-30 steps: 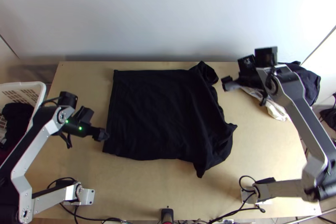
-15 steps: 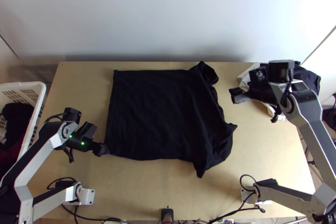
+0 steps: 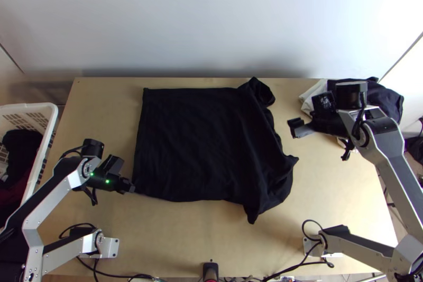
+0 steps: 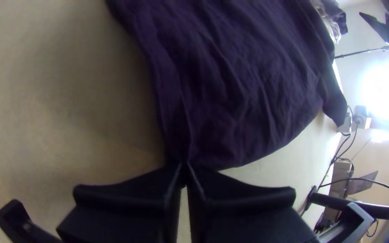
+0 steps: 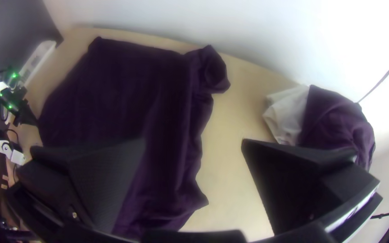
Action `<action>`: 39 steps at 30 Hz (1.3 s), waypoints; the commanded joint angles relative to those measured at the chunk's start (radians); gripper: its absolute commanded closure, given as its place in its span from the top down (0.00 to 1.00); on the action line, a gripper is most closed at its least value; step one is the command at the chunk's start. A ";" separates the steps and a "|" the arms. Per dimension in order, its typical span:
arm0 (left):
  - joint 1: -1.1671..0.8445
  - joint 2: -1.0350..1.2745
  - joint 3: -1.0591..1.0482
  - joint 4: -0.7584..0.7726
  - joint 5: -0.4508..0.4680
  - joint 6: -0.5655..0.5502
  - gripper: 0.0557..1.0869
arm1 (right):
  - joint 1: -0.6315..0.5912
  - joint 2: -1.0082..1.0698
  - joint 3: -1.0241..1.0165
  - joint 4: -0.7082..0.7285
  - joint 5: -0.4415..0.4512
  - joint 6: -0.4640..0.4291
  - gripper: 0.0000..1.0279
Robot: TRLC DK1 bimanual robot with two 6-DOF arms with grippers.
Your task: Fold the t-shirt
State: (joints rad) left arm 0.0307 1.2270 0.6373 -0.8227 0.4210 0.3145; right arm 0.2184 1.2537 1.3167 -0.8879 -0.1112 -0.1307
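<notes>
The black t-shirt [image 3: 206, 144] lies spread on the table, its hem edge straight on the left and its sleeves and shoulder part rumpled on the right. At its near left corner is my left gripper [image 3: 132, 189]. In the left wrist view the fingers of my left gripper [image 4: 184, 168] are shut on that corner of the t-shirt [image 4: 230, 81]. My right gripper [image 3: 296, 127] hangs to the right of the t-shirt, apart from it. In the right wrist view, my right gripper [image 5: 194, 144] has its fingers wide apart with nothing between them, and the t-shirt [image 5: 127, 99] lies beyond.
A heap of dark cloth [image 3: 386, 101] and white cloth [image 3: 313, 97] lies at the table's far right corner. A white basket [image 3: 47, 118] with dark clothes stands off the left edge. Bare table [image 3: 180, 234] lies in front of the t-shirt; a wall rises behind.
My left gripper has moved toward the near side to the t-shirt's corner and closed on it. The right gripper has moved nearer and slightly right. The t-shirt lies much as before.
</notes>
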 commanded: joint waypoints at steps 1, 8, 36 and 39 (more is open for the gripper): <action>0.023 -0.031 -0.010 0.028 0.009 0.005 0.03 | 0.012 -0.007 -0.036 -0.005 -0.002 -0.001 0.96; 0.104 -0.123 0.015 -0.101 0.007 0.089 0.03 | 0.030 -0.002 -0.047 -0.005 -0.008 -0.006 0.96; 0.634 -0.093 0.096 -0.444 -0.134 0.683 0.09 | 0.130 0.055 -0.231 -0.163 -0.082 -0.069 0.96; 0.629 -0.069 0.134 -0.435 -0.088 0.632 0.52 | 0.136 0.056 -0.246 -0.215 -0.097 -0.089 0.96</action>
State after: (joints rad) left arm 0.6331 1.1225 0.7231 -1.2594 0.3096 0.9550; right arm 0.3428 1.3075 1.1130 -1.0069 -0.1753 -0.1894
